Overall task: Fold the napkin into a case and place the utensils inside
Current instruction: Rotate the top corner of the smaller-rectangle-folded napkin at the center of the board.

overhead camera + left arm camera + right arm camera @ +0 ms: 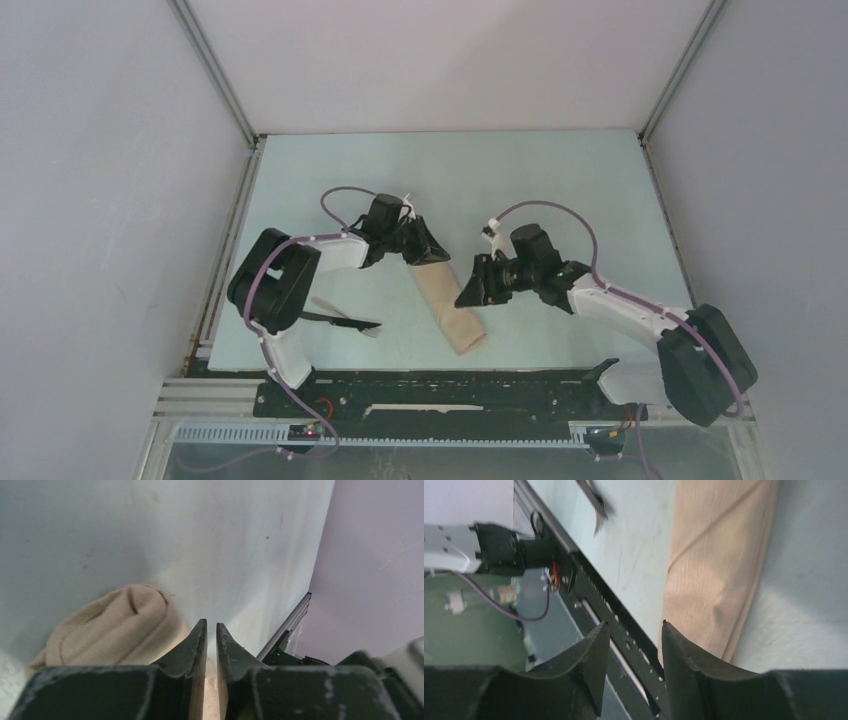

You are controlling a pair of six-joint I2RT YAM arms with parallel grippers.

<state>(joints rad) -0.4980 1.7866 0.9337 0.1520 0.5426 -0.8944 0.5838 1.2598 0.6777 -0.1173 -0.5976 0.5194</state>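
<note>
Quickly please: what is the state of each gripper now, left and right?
Left gripper: nearly closed at the napkin; whether it grips the cloth cannot be told.
Right gripper: open, holding nothing.

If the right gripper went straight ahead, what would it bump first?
Probably the napkin: the right gripper points at its long side from close by. Depth is unclear, so maybe the table first.

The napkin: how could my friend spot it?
Look at the pale green table, between the left gripper and right gripper. The napkin lies there as a long folded strip. It is the only soft tan cloth; the utensils left of it are thin, one black and one pale.
</note>
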